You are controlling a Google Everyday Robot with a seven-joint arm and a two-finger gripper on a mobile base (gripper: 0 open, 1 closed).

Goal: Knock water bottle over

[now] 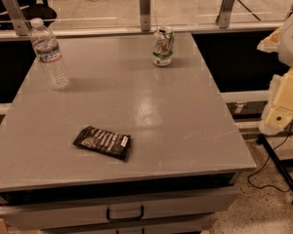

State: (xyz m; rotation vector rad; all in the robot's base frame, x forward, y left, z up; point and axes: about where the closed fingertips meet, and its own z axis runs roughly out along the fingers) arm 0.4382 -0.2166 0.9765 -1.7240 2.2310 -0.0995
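The water bottle (49, 54) is clear ribbed plastic with a white cap and a red, white and blue label band. It stands upright at the far left corner of the grey table (185, 126). My gripper (283, 99) shows as cream and white parts at the right edge of the view, off the table's right side and far from the bottle. It touches nothing on the table.
A white-and-green drink can (163, 46) stands at the far edge, right of centre. A black snack packet (102, 142) lies flat near the front left. Drawers with a dark handle (124, 213) sit under the tabletop. A glass railing runs behind; a black stand and cable (278, 165) are on the floor at right.
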